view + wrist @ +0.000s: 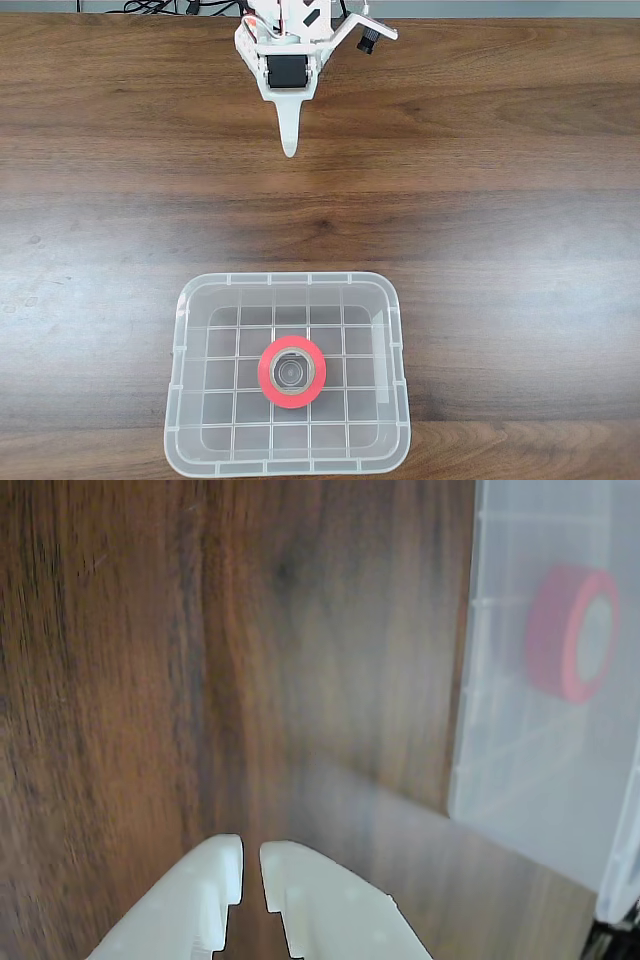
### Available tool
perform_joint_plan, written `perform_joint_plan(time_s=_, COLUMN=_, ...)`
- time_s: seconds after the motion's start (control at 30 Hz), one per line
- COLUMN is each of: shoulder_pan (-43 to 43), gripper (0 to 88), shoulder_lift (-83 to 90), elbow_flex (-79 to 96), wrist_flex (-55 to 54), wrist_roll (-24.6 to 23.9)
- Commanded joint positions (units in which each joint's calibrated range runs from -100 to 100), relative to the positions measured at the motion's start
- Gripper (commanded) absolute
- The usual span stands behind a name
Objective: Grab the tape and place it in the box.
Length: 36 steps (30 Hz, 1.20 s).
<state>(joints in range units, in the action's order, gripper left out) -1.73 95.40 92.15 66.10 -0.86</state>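
The red-orange tape (266, 372) lies flat on the grid bottom of the clear box (180, 380), near its middle, at the lower centre of the fixed view. My white gripper (290, 148) is far from it at the top edge of the table, pointing toward the box. In the wrist view the gripper (251, 846) has its two white fingers almost together with nothing between them, over bare wood. The same view shows the box (470, 730) at the right, with the tape (560, 630) visible through its wall.
The dark wooden table (500, 200) stretches wide between the arm and the box. Black cables (160, 6) run along the far edge beside the arm's base.
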Motion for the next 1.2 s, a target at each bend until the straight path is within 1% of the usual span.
perform_joint_plan(time_s=0.0, shoulder_pan=-0.17, gripper=1.2, shoulder_lift=3.8, elbow_flex=2.6, wrist_flex=-1.38, wrist_roll=-1.93)
perform_joint_plan(time_s=0.27, shoulder_pan=-0.25, gripper=1.3, shoulder_lift=3.56, elbow_flex=5.4, wrist_flex=-1.29, wrist_roll=-1.46)
perform_joint_plan(time_s=0.43, shoulder_pan=-3.25, gripper=1.3, shoulder_lift=3.56, elbow_flex=5.4, wrist_flex=-1.29, wrist_roll=0.23)
perform_joint_plan(time_s=1.17, shoulder_pan=-2.73, gripper=1.6, shoulder_lift=3.48, elbow_flex=5.49, wrist_flex=-1.29, wrist_roll=-0.14)
